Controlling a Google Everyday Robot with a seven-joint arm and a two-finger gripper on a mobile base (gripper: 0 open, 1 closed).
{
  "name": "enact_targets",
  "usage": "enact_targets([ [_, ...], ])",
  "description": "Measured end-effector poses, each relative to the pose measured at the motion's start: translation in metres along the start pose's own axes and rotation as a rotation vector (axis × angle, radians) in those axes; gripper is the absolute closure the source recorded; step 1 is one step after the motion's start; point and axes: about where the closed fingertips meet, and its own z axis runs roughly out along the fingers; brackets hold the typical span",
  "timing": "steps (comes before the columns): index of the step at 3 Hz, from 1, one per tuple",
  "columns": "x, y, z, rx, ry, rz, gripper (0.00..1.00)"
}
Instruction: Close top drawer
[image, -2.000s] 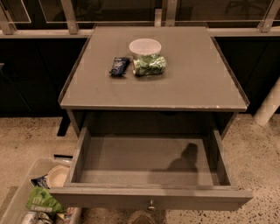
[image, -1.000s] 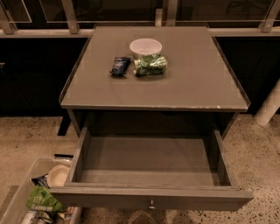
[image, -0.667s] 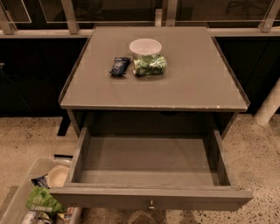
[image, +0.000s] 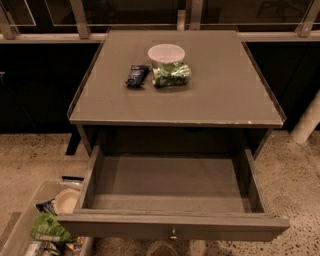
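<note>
The top drawer (image: 172, 187) of a grey-brown cabinet is pulled fully out toward the camera, and its deep boxy interior is bare. Its flat front panel (image: 172, 229) runs along the bottom of the view, with one small round metal knob (image: 173, 233) at centre. The gripper is not in view; no arm shows in the frame.
On the cabinet top (image: 220, 95) sit a white bowl (image: 166, 53), a green snack bag (image: 171, 74) and a dark blue packet (image: 136, 75). A clear bin (image: 20, 227) with a green bag and a bowl stands on the floor at lower left. A white post (image: 306, 120) is at right.
A dark shadow that lay inside the drawer's right part two seconds ago is gone. The drawer and the items on top have not moved.
</note>
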Motion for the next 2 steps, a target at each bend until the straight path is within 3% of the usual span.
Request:
enact_targets([
  [2, 0.031, 0.093, 0.04, -0.3, -0.111, 0.16, 0.0],
])
